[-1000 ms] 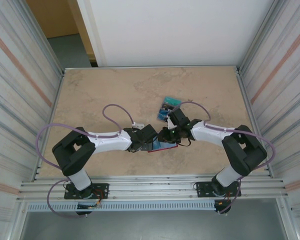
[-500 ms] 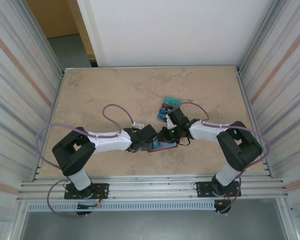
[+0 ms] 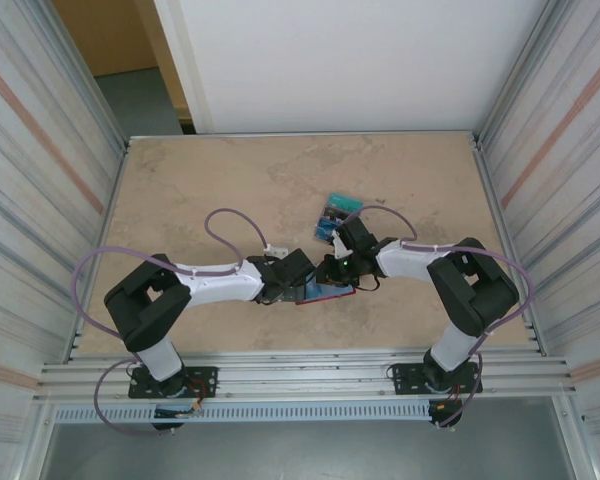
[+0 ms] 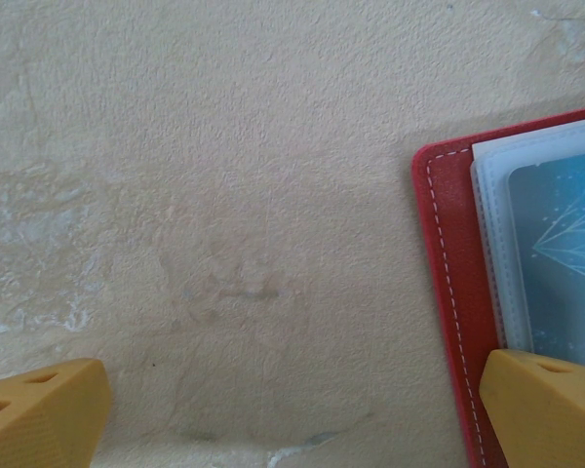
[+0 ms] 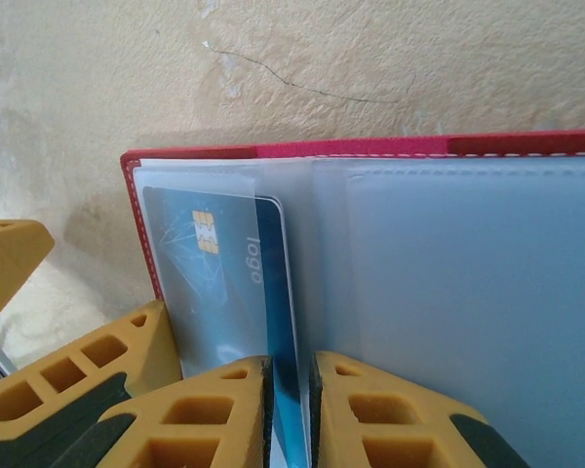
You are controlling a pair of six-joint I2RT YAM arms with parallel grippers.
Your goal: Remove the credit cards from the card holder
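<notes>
scene: beige stone-look table (image 3: 200, 190). both arms fold in toward the middle and the grippers face each other toward the near edge.
card holder: the red card holder (image 3: 335, 294) lies open and flat on the table between the two grippers, near of centre. it has white stitching along the red border, and its clear plastic sleeves (image 5: 448, 292) face up.
blue credit card: a blue credit card (image 5: 219, 273) with a gold chip and the word "logo" sits in the end sleeve, by the holder's red corner. its lower end runs down between the right gripper's fingers.
right gripper: the right gripper (image 5: 291, 419) has its fingers pressed almost together, not yet closed on the blue credit card. only a thin blue strip shows between the pads.
left gripper: the left gripper (image 4: 292, 414) is spread wide and holds nothing. one fingertip (image 4: 541, 405) sits on the card holder's corner, over the red border and the sleeve edge. the other is over bare table, well apart from the holder.
cross-check: in the right wrist view, yellow fingers (image 5: 88, 375) of the left gripper show at the left, one against the holder's red border.
loose credit cards: a small blue and teal pile of loose credit cards (image 3: 337, 213) lies on the table just far of the right gripper, apart from the card holder.
cables: purple cables (image 3: 225, 225) loop over both arms.
</notes>
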